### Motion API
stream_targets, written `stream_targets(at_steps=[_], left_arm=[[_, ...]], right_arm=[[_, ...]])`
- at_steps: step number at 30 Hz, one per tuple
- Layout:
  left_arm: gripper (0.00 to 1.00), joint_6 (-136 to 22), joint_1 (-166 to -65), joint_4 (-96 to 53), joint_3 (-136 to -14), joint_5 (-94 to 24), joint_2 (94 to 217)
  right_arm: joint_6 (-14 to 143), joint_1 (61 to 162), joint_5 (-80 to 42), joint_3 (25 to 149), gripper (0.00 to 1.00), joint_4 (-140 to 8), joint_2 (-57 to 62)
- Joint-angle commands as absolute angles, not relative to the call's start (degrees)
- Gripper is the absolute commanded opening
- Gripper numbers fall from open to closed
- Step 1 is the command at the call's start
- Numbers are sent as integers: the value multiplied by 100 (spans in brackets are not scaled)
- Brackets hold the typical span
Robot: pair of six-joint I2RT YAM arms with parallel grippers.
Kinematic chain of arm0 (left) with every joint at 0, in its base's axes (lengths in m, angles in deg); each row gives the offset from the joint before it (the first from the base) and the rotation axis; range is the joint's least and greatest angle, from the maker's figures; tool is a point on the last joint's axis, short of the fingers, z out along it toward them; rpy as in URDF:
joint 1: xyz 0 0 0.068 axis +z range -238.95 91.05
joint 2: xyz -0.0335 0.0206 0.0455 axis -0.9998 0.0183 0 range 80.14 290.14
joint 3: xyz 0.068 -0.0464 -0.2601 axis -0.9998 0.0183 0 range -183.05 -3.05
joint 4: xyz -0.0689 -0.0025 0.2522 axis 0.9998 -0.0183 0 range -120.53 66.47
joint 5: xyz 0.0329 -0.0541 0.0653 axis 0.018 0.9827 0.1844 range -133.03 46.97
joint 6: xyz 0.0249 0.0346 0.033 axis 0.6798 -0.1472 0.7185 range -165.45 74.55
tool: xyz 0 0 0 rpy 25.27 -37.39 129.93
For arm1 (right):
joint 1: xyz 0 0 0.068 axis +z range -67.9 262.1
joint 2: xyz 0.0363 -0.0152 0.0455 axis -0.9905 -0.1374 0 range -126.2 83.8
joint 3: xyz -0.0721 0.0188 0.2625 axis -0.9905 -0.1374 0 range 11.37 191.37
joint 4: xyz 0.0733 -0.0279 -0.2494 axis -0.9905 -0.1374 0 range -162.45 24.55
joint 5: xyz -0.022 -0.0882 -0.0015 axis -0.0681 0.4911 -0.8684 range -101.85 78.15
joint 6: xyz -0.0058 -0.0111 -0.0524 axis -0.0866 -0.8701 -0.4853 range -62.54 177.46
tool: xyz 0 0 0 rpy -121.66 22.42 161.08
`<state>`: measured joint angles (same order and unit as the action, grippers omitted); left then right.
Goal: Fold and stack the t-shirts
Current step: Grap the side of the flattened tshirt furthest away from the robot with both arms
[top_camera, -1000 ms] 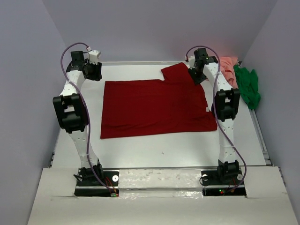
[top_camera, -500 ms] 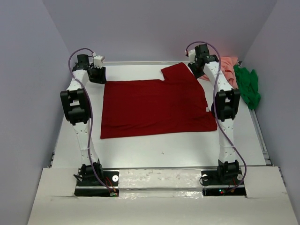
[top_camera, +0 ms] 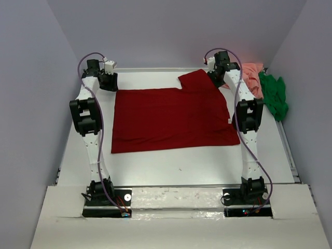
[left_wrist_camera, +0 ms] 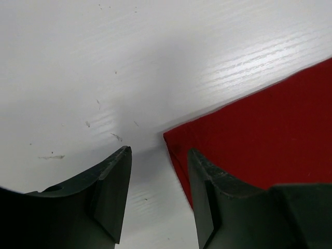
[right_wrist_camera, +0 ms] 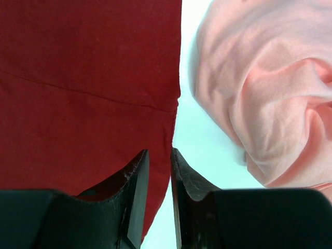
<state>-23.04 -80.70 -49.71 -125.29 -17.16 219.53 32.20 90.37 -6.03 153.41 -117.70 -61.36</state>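
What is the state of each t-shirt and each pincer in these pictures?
dark red t-shirt: spread flat on the table, not folded.
salmon pink t-shirt: crumpled, at the far right.
bright green t-shirt: crumpled, beside the pink one.
left pincer: open, empty, above the red shirt's far left corner.
right pincer: narrow gap, at the red shirt's edge; grip unclear.
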Motion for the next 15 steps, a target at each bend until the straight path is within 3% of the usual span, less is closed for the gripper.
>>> stream_targets(at_steps=[1,11,14,15], left_arm=[[56,-2216,-8148,-5087,-12882,-1464,22050],[56,-1759,-8429,-5174,-12996,-1578,22235],[47,-1654,-8508,-5218,-12979,-1657,22270],[37,-1645,-8526,-5227,-12996,-1727,22270]], right_arm=[[3126,9010,-491,15656,29,-11669,-6192],[3074,9010,-421,15859,28,-11765,-6394],[3065,9010,-420,15876,28,-11757,-6420],[3047,9010,-420,15859,28,-11739,-6420]])
